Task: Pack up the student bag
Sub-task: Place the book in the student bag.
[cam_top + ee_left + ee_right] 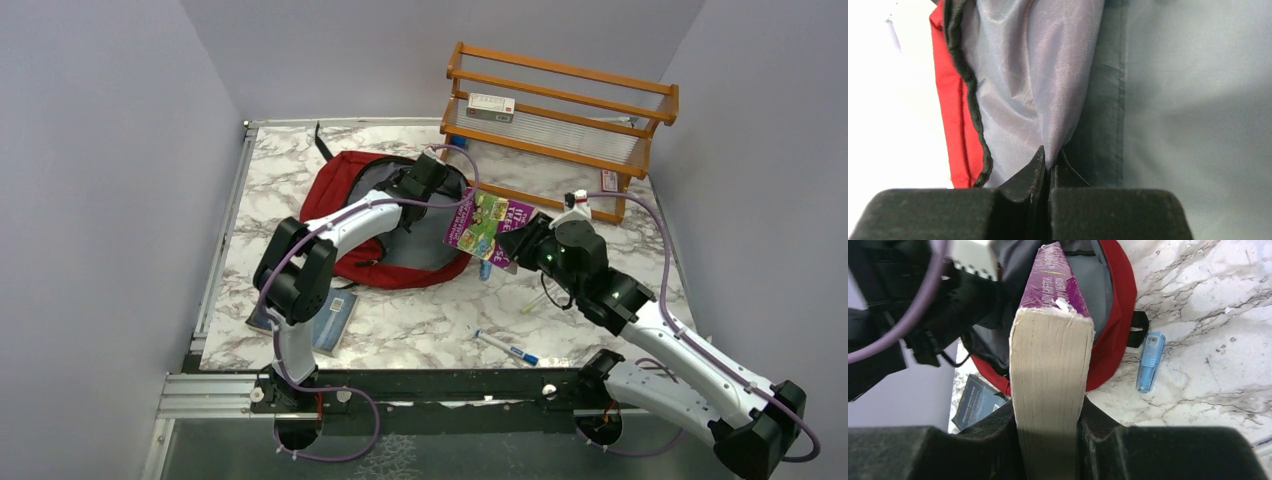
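**Ana:** Where is the student bag?

**Ben:** It lies flat on the worktop with its mouth open. The left pincer is at the mouth and is clamped tight on a fold of the grey lining. The red shell and the black zip edge run just left of the fingers.

**Ana:** And inside the bag?

**Ben:** Only lining shows beyond the left pincer.

**Ana:** The right pincer?

**Ben:** It is closed on a thick purple-covered book, one finger on each cover, with the page edges facing its wrist camera. The book's far end reaches the rim of the bag's opening. I cannot tell whether it is past the rim.

**Ana:** What is around that pincer?

**Ben:** A small blue item lies to its right, just beside the bag. A dark booklet lies to its left, near the bag's lower edge. In the top view a pen lies on the near side of the right pincer.

**Ana:** Any other holders?

**Ben:** A wooden rack stands beyond the right pincer, close by, with a small white box on its top shelf.
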{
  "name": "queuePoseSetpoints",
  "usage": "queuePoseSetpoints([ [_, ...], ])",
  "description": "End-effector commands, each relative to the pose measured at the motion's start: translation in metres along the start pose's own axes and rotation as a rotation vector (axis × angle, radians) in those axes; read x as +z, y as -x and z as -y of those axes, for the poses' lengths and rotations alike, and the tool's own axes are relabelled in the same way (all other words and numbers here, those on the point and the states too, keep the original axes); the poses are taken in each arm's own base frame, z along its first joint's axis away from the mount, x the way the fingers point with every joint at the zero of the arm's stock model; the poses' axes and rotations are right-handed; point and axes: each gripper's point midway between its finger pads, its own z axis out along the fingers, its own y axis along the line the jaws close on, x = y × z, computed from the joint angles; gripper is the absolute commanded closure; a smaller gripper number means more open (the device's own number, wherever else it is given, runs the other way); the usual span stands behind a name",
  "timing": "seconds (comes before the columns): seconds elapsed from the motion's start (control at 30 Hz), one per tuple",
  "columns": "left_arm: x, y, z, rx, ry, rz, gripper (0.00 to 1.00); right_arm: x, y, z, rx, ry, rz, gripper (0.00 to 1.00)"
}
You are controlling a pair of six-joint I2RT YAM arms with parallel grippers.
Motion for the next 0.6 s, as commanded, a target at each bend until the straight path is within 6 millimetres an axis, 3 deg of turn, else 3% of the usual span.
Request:
queuePoseSetpoints([
  [0.0, -0.046, 0.037, -0.028, -0.138, -0.022, 0.138, 1.0, 0.004, 0.031, -0.036, 0.134, 0.109, 0.104, 1.0],
  [0.27, -0.078, 0.051, -0.037, -0.221, -0.1, 0.226, 1.0, 0.028, 0.026, -0.056, 0.2, 0.152, 0.068, 0.99],
  [0.57, -0.082, 0.051, -0.036, -0.255, -0.13, 0.236, 1.0, 0.069, 0.009, -0.059, 0.275, 0.123, 0.02, 1.0],
])
